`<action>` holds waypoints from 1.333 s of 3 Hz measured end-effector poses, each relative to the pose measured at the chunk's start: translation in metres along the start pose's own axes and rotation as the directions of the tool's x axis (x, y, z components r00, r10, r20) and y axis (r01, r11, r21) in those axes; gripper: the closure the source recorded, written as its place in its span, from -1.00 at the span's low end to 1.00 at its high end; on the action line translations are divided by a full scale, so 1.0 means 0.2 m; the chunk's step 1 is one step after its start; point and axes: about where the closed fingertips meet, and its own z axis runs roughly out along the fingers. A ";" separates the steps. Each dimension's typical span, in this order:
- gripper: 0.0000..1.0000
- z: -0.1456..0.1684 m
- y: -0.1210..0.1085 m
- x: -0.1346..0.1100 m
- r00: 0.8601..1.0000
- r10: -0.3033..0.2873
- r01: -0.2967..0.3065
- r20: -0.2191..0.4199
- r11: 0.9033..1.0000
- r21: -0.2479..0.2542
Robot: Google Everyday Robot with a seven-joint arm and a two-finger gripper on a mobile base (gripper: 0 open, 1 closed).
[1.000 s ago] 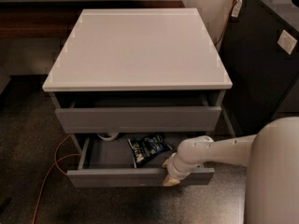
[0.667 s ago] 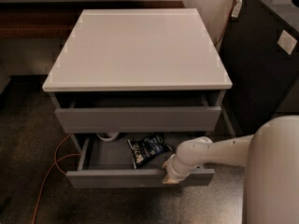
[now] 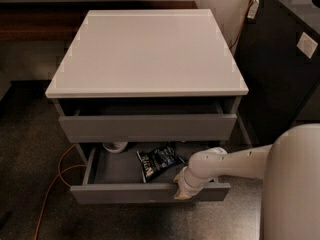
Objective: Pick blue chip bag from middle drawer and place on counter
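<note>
The gripper point(image 3: 181, 190) sat low at the front of the middle drawer point(image 3: 125, 193), right against the top edge of its flat grey front panel, toward the panel's right end. Whether it was clenched or released could not be told, since the pale wrist housing covered most of it. The white arm point(image 3: 235, 163) reached in from the right, running nearly level from the robot's rounded white body point(image 3: 292, 184) at the lower right corner.

The middle drawer stood pulled out, its dark interior exposed. The blue chip bag point(image 3: 157, 161) lay inside it, on the drawer floor, right of centre, crumpled and turned at an angle, with white lettering showing. It was just beside the gripper, up and to its left, and contact between the two could not be made out. A round white bowl-like object point(image 3: 115, 146) rested at the back left of the same drawer, partly tucked under the upper drawer point(image 3: 147, 126), well apart from the bag.

The upper drawer, with a taller grey front, was also slightly drawn out beneath the counter point(image 3: 147, 54). The counter was a broad pale slab overhanging the cabinet. An orange cable point(image 3: 52, 189) trailed across the dark floor at the left. A black cabinet point(image 3: 280, 59) stood to the right of the unit.
</note>
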 end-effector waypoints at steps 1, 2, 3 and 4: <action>1.00 0.02 0.05 -0.01 1.000 -0.013 0.013 -0.002 1.000 -0.004; 1.00 0.00 0.05 -0.01 1.000 -0.014 0.014 -0.002 1.000 -0.004; 1.00 0.01 0.09 -0.01 1.000 -0.020 0.020 -0.003 1.000 -0.007; 1.00 0.01 0.09 -0.01 1.000 -0.020 0.020 -0.003 1.000 -0.007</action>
